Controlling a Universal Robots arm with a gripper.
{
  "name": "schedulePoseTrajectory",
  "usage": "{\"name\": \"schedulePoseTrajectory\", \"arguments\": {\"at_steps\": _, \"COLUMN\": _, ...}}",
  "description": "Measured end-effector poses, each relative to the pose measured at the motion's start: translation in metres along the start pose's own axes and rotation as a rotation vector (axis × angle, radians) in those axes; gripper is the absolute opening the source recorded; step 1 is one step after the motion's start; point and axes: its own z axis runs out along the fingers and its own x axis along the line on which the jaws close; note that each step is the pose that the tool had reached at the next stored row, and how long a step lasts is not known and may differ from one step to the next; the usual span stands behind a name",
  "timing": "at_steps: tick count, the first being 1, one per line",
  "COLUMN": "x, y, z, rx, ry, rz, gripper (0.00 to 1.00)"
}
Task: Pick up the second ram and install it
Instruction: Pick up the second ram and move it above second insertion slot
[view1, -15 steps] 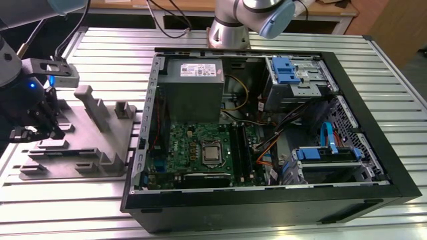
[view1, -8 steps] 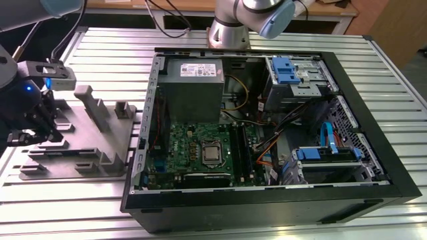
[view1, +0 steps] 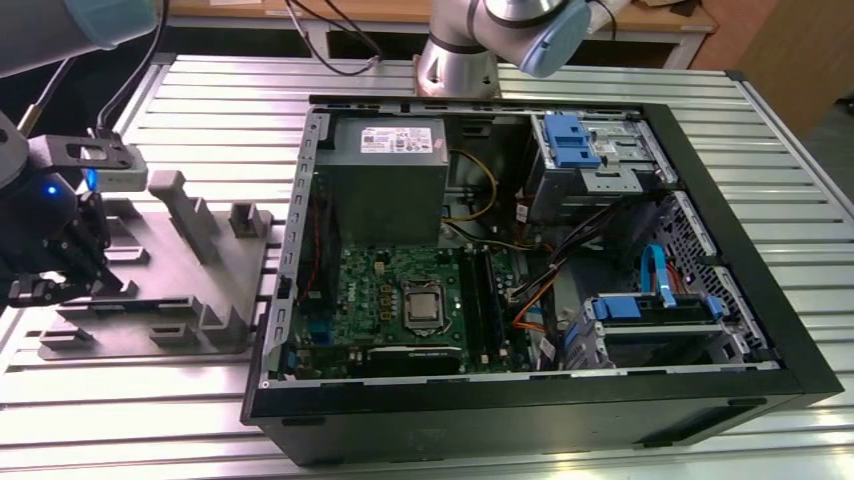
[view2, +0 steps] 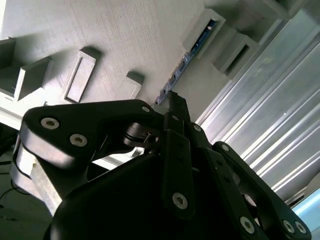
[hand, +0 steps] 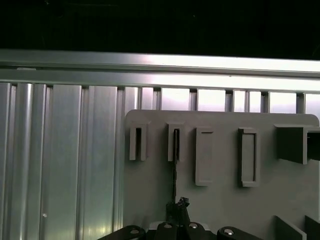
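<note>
The tool (hand: 179, 204) has its fingers squeezed together on nothing, at one end of the second ram (view2: 186, 64). The ram stands on its thin edge in slots of the grey tray (view1: 200, 275). The tray lies on the ribbed metal counter (view1: 134, 420). The open computer case (view1: 534, 400) stands just beside the tray, on the exterior view's right.

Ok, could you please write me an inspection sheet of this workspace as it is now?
Surface: ribbed metal table, bearing a grey tray and an open computer case.
Job's things: memory stick stands on edge in a tray slot, outside the case.
Clutter: nothing seen.
Grippers: gripper at one end of the stick, over the tray.
Cables: blue flat cable, yellow wires and orange wires inside the case; black cables behind the arm's base.
Surroundings: wooden bench behind the table.
</note>
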Motion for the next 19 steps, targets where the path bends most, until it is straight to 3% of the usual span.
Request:
{"name": "schedulePoseTrajectory", "arguments": {"at_steps": 6, "x": 0.0001, "y": 0.0000, "z": 0.0005, "rx": -0.0002, "ry": 0.0002, "rz": -0.001, "gripper": 0.10}}
{"name": "schedulePoseTrajectory", "arguments": {"at_steps": 11, "x": 0.0003, "y": 0.0007, "z": 0.0083, "rx": 0.0002, "ry": 0.0002, "rz": -0.001, "gripper": 0.10}}
{"name": "schedulePoseTrajectory", "arguments": {"at_steps": 19, "x": 0.0003, "y": 0.0007, "z": 0.0088, "rx": 0.0000, "ry": 0.0002, "rz": -0.001, "gripper": 0.11}}
